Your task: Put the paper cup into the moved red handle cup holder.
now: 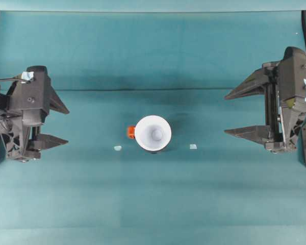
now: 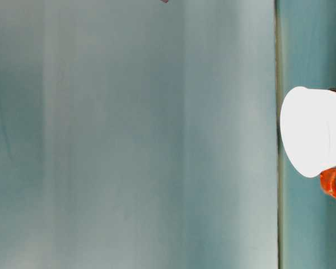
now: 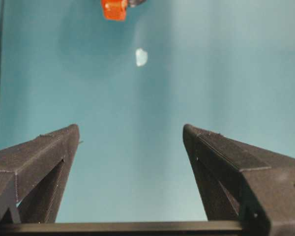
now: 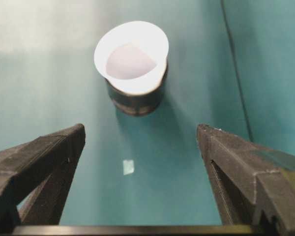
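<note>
While one white tapered paper cup [image 1: 153, 133] sits inside one glossy black cylindrical holder with an orange-red handle [image 1: 131, 132] mid-worktop [image 1: 153, 204], the left gripper [image 1: 58, 124] and right gripper [image 1: 234, 113] stand wide apart, spread, empty, touching nothing.

two pale tape bits [image 1: 117, 148] [image 1: 193, 146] on teal table [image 1: 153, 204].

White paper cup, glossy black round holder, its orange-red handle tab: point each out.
White paper cup [image 1: 153, 133], overhead view, inner bottom.
Glossy black round holder [image 4: 136, 102], right wrist view, side wall.
Orange-red handle tab [image 1: 131, 132], overhead view, middle.
</note>
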Available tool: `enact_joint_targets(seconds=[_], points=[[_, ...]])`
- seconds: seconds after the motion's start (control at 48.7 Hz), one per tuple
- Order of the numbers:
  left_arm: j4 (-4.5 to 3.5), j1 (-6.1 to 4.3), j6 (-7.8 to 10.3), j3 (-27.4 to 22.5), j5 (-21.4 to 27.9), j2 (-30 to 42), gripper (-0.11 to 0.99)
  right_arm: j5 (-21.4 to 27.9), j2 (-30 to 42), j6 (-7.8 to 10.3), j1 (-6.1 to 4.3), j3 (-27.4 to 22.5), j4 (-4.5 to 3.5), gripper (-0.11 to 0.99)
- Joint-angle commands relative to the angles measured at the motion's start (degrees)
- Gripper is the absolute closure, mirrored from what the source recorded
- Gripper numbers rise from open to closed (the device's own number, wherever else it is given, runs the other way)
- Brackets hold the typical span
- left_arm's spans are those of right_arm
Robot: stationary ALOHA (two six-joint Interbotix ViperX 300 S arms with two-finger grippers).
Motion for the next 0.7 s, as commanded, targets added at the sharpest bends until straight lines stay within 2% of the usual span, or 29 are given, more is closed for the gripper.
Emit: enact_joint_targets(seconds=[0.0, 0.677], points=[[0.09, -0.18, -0.09, -0.6, -0.2, -0.4, -0.05, -0.3, -0.2, 0.53, 0.09, -0.5, 0.18, -0.04], [0.09, -0.09, 0.09, -0.5, -0.2, -0.4, -0.05, -0.1, -0.2, 0.44, 0.09, -0.1, 0.18, -0.04]])
